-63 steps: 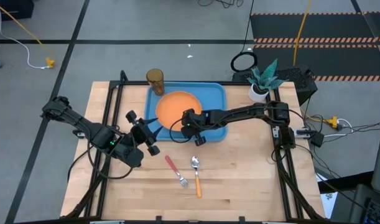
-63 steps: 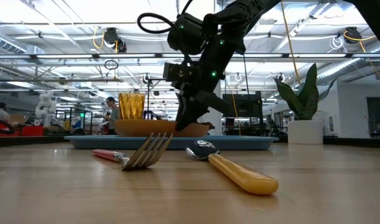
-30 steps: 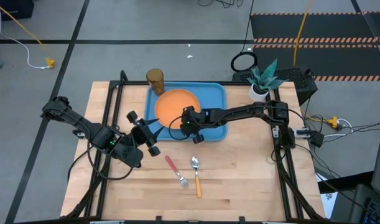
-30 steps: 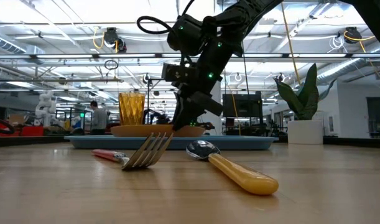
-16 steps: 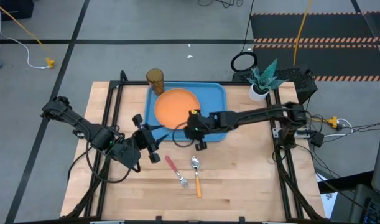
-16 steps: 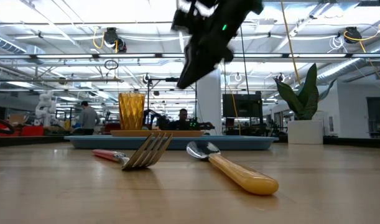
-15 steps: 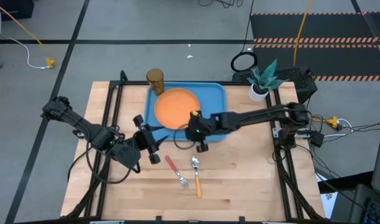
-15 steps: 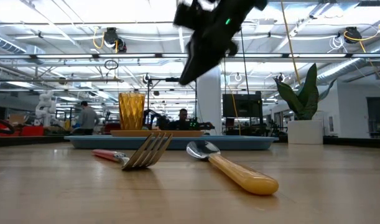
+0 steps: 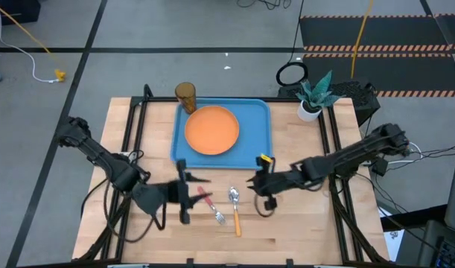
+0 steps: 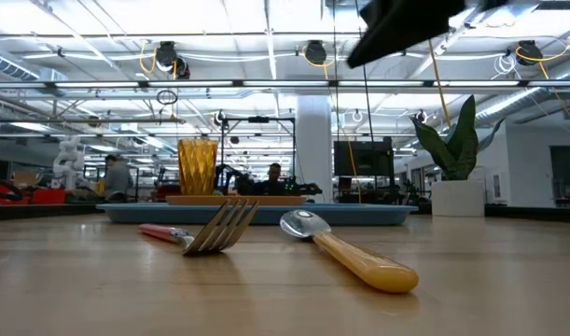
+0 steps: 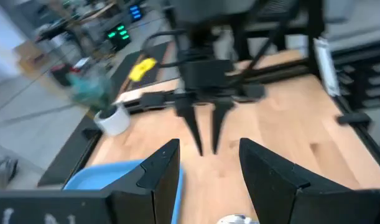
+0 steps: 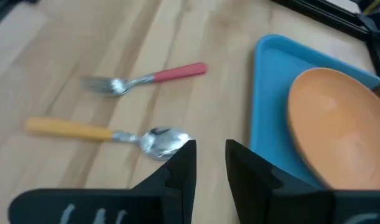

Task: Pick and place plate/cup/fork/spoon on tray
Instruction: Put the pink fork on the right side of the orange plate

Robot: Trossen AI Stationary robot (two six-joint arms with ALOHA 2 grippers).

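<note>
Plate [image 9: 211, 130]: released, now flat in tray [image 9: 253, 119].
Right gripper [image 9: 262, 192]: withdrawn to worktop beside spoon [image 9: 234, 206].
Left gripper [image 9: 184, 195]: advanced to fork [image 9: 210, 204].

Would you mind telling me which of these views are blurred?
The left wrist view is smeared: the potted plant streaks. In the high view the left gripper is blurred. The low view holds the spoon and fork sharp.

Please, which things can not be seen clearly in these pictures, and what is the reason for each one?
1. Base of the small translucent amber plastic cup: in the low view the orange plate hides it, so it is unclear whether the cup stands on the tray or behind it.
2. Left gripper: blurred by motion in the high view.
3. Right gripper: cut off by the top edge of the low view.
</note>
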